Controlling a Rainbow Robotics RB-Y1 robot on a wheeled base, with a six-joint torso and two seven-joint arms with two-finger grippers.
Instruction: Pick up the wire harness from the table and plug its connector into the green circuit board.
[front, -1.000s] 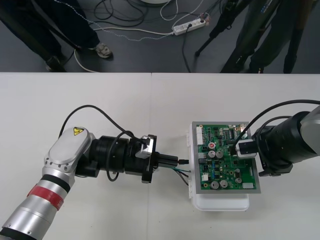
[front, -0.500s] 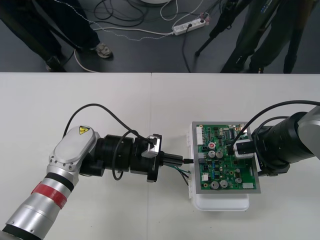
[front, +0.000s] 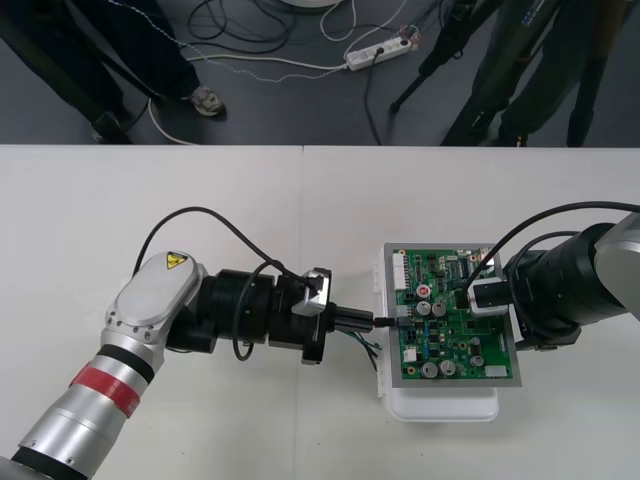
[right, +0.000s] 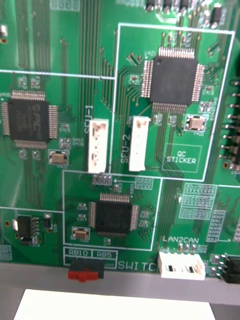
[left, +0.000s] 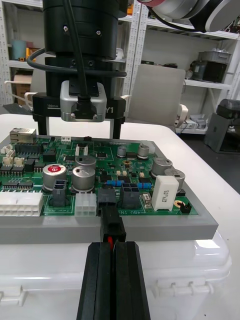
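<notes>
Left end effector (front: 372, 322) reaches rightward, fingers (left: 95, 280) pressed together; right end effector (left: 80, 135) points down, fingers apart.

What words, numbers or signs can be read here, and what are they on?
"SFU-1": board, beside a white socket
"SFU-2": board, beside the next socket
"QC STICKER": board, in a white outline
"LAN2CAN": board, above a white connector
"RB10", "RB5": board, above a red switch
"SWITC": board edge, its end hidden
Yellow warning triangle: left arm
Chip markings: too blurred to read
</notes>
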